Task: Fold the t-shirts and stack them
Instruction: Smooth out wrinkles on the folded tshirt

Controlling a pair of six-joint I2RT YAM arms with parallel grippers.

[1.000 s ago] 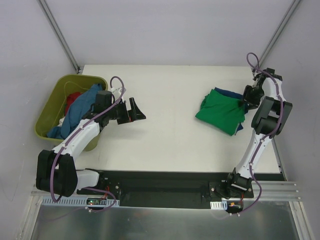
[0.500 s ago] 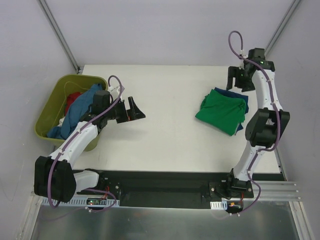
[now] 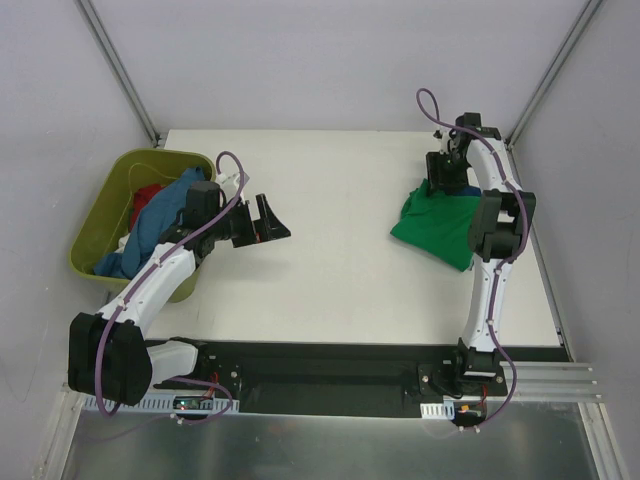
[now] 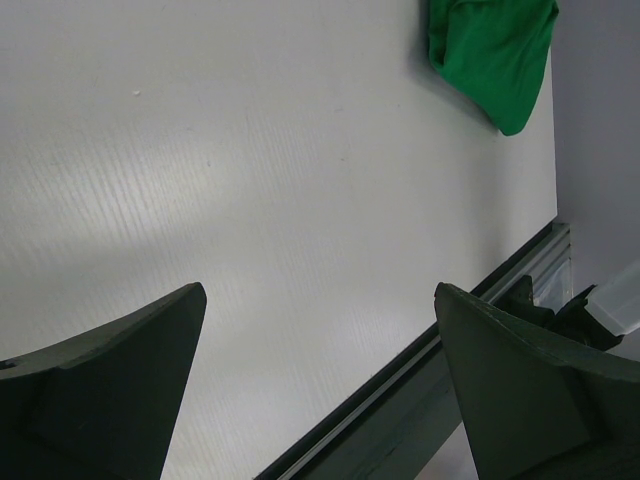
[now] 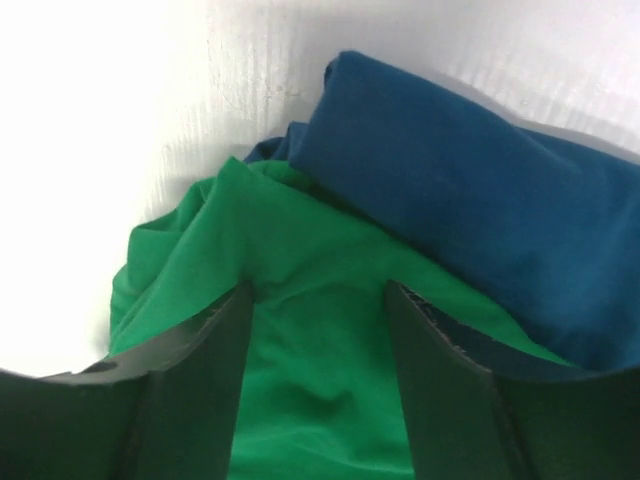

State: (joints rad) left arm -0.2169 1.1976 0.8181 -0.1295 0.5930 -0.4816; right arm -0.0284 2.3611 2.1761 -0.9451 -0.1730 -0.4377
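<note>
place: robot lab test cell | evidence: white table [image 3: 330, 250] boxed by plain grey walls [image 3: 330, 60]; metal corner struts [image 3: 118, 70]; robot arms [image 3: 165, 270] bolted to near-edge base plate [image 3: 320, 372]

Open table [image 3: 340, 260] lies between the tub [image 3: 110, 188] and the t-shirts [image 3: 435, 228].

Your top view evenly bright, faint soft shadows, left wrist view has pale glare on the table [image 4: 150, 170] at 9 o'clock, right wrist view blown white at 11 o'clock, its near fingers [image 5: 190, 400] dark, blurry
</note>
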